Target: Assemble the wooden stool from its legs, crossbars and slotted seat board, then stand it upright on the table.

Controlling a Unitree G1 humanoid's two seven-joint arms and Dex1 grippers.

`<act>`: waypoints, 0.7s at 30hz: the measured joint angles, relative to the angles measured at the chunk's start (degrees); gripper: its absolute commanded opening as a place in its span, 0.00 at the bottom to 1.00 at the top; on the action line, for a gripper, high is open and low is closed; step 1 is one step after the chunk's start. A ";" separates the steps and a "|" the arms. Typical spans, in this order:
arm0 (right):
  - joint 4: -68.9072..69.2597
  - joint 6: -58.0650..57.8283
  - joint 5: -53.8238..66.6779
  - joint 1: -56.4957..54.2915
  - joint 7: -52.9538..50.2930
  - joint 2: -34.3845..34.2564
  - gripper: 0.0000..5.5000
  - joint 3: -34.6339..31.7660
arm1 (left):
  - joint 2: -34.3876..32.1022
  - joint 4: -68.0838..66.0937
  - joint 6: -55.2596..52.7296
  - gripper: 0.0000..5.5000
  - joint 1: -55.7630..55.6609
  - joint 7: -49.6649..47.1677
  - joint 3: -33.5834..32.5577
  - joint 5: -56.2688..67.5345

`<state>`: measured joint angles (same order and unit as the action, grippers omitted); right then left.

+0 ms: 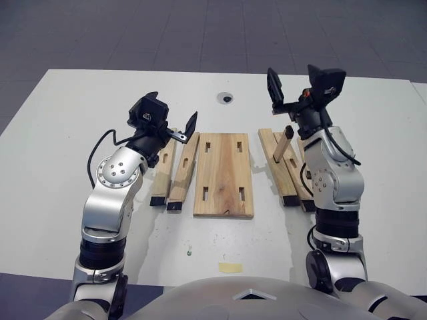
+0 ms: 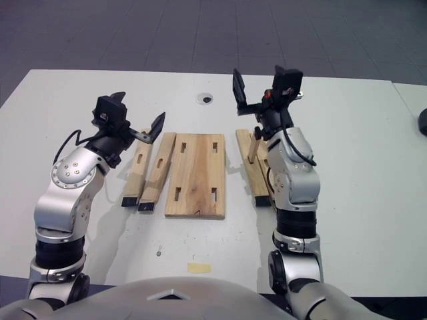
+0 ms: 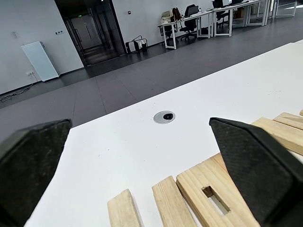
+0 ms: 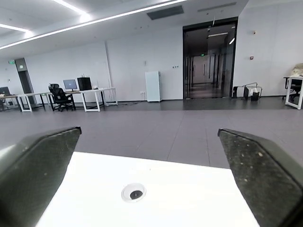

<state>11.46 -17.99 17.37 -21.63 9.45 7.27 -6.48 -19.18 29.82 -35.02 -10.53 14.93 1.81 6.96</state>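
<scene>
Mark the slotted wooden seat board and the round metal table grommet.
slotted wooden seat board [image 1: 223, 175]: left eye view, bare middle between slots.
round metal table grommet [image 1: 225, 99]: left eye view, dark centre.

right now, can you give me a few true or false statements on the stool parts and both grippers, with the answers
1. The seat board lies flat on the table with wooden pieces on both sides of it. True.
2. The left gripper is shut on a leg. False: it is open and holds nothing, near the two left legs.
3. The seat board shows four slots. True.
4. The stool already stands upright. False: the parts lie spread on the table, and the seat board is joined to nothing.
5. The right gripper is open. True.
</scene>
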 measured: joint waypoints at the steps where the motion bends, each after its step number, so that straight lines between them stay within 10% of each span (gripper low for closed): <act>1: 0.11 0.06 0.06 0.29 0.05 0.02 0.98 -0.24 | -0.03 0.06 -0.05 0.98 0.00 0.14 -0.03 0.00; 21: 17.33 -10.57 4.64 25.70 4.57 6.94 0.98 -2.64 | -1.44 2.42 -1.99 0.98 1.16 1.29 -1.72 0.10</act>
<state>28.78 -28.55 22.00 4.07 14.02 14.21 -9.12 -20.62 32.23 -37.01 -9.37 16.22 0.09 7.06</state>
